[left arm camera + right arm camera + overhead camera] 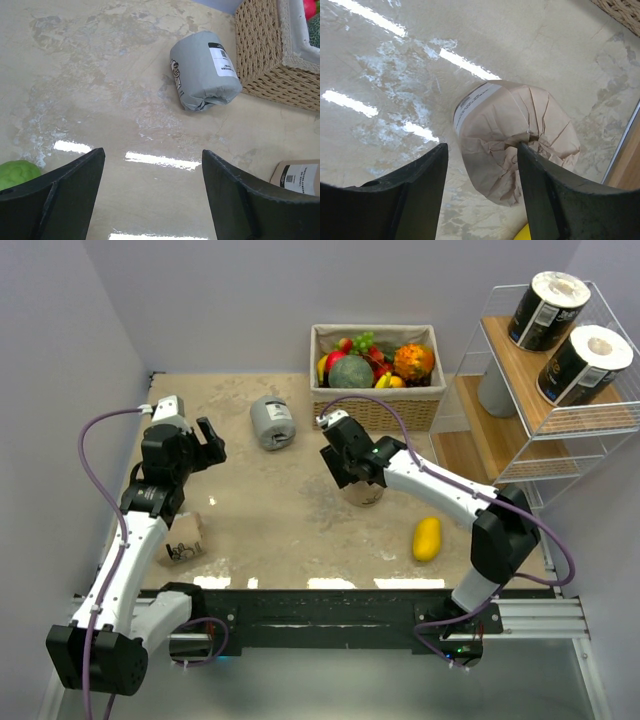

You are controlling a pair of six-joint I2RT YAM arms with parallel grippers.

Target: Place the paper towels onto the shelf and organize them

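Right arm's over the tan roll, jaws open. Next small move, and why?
Probably ease the right jaws down around the tan roll before closing. They stand open, and the roll lies on the table mostly beyond their tips, so closing now would likely catch only the crumpled wrapper end.

Two arms are seen, the left arm point(125, 560) and the right arm point(440, 488), each built of white shells joined by black joint housings. A purple cable point(83, 450) is looped along each. Black wedge-shaped fingers point(60, 190) are fitted, and both bases are bolted to a black rail point(320, 615)
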